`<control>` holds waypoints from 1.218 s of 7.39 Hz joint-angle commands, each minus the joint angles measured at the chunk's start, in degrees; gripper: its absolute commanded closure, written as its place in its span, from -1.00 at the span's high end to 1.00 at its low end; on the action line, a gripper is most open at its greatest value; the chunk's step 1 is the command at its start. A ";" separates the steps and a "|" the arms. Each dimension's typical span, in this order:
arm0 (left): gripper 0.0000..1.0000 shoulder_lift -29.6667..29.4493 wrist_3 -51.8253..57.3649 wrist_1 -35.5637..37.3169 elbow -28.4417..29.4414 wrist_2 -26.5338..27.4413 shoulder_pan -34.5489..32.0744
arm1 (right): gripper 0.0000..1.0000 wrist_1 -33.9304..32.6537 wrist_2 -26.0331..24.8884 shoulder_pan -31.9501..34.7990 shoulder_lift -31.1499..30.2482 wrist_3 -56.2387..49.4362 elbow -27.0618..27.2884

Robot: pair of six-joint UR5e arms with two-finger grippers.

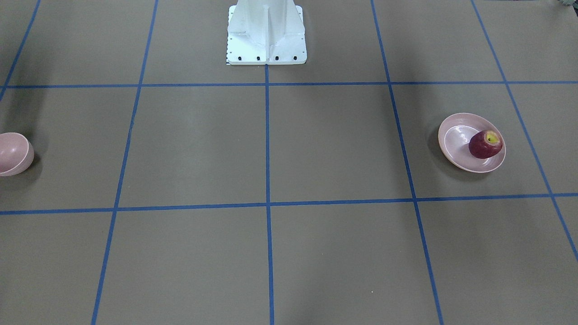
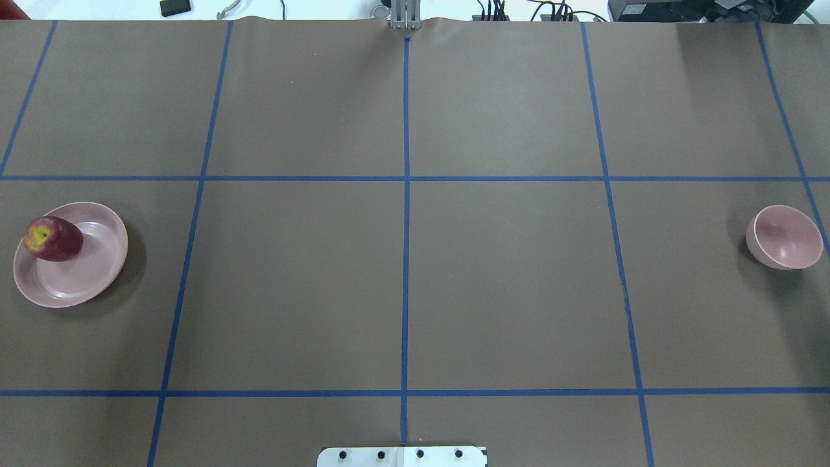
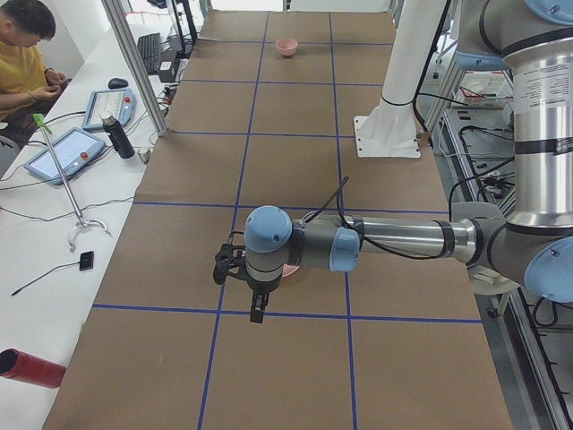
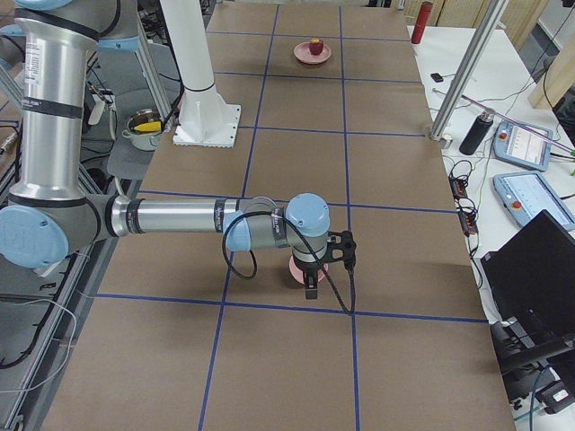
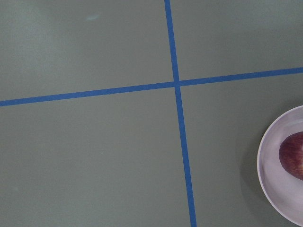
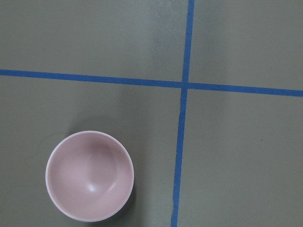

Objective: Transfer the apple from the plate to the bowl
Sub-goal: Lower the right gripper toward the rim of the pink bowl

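The dark red apple [image 1: 485, 144] [image 2: 53, 239] lies on the far-left part of the pale pink plate [image 1: 456, 140] [image 2: 84, 272], on the robot's left side of the table. The left wrist view shows the plate's edge [image 5: 272, 179] and part of the apple [image 5: 293, 154]. The small pink bowl [image 2: 784, 237] [image 1: 13, 153] [image 6: 90, 175] stands empty on the robot's right side. My left gripper [image 3: 257, 312] hangs above the table beside the plate. My right gripper [image 4: 311, 289] hangs above the bowl area. I cannot tell whether either is open or shut.
The robot's white pedestal [image 1: 266, 36] [image 2: 402, 456] stands at the table's middle edge. Blue tape lines grid the brown table. An operator [image 3: 27, 54] sits at a side desk with tablets. A red cylinder [image 3: 31, 367] and a laptop [image 4: 539, 269] lie off the table.
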 commanded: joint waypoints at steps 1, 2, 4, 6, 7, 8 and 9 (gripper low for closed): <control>0.96 -0.05 -0.35 0.17 -0.12 -0.09 0.17 | 1.00 0.00 0.00 0.00 0.00 0.00 -0.01; 0.96 -0.05 0.26 0.00 -0.21 -0.09 0.18 | 1.00 0.00 0.00 0.00 0.00 0.00 -0.01; 0.96 -0.23 0.35 -0.09 -0.03 0.26 0.18 | 1.00 0.00 0.00 0.00 0.44 0.17 0.34; 0.96 -0.23 0.35 -0.09 0.05 0.35 0.18 | 1.00 2.70 0.18 -2.53 0.70 5.24 -0.01; 0.96 -0.14 0.35 -0.17 0.06 0.27 0.18 | 1.00 7.60 -0.17 -5.85 0.70 9.36 -2.01; 0.96 -0.14 0.35 -0.18 0.06 0.18 0.18 | 1.00 15.48 -0.61 -9.37 0.88 14.80 -5.86; 0.96 -0.14 0.27 -0.18 0.06 0.18 0.18 | 1.00 25.47 -0.79 -11.93 1.14 20.07 -11.21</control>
